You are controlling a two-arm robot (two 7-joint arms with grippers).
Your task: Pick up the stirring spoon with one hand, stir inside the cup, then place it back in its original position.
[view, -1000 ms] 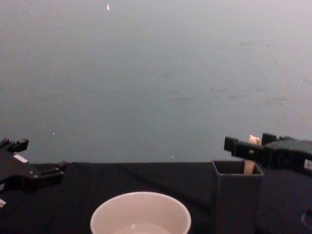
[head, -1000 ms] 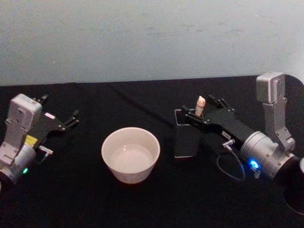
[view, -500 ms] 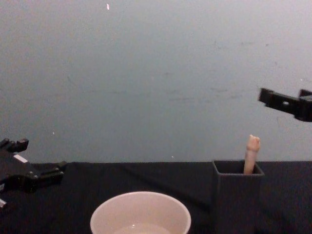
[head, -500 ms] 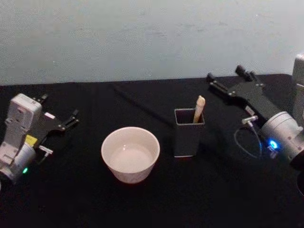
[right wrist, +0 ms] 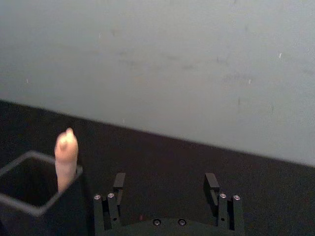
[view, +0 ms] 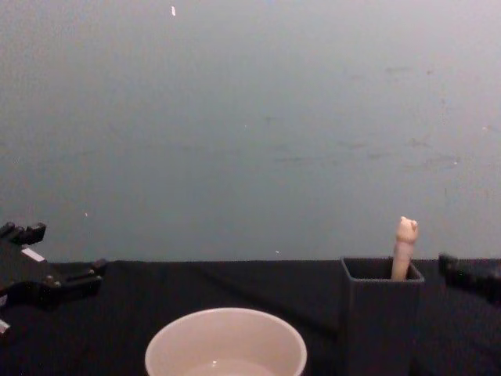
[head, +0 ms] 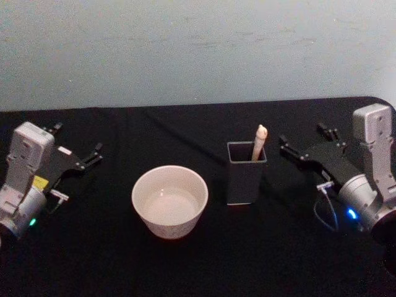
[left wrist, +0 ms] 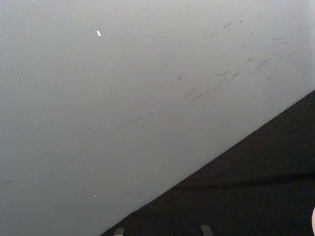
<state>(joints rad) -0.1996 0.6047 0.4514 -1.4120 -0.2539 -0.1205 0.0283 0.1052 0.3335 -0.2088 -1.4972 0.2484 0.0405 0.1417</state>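
The stirring spoon (head: 259, 141) (view: 404, 247) (right wrist: 65, 158) stands in the dark grey square holder box (head: 245, 173) (view: 381, 313) (right wrist: 27, 191), its knob poking above the rim. The cream cup (head: 170, 200) (view: 225, 345) sits left of the box. My right gripper (head: 304, 143) (right wrist: 166, 183) is open, low over the table just right of the box, holding nothing. My left gripper (head: 79, 147) (view: 47, 258) rests parked at the table's left side, open and holding nothing.
A black cloth (head: 204, 260) covers the table, and a pale wall (head: 185, 49) rises behind its far edge. Bare cloth lies in front of the cup and between the cup and the left arm.
One second ago my right gripper was around the spoon's top at the box. It let go, rose away to the right, and has now come down beside the box. The spoon stays put.
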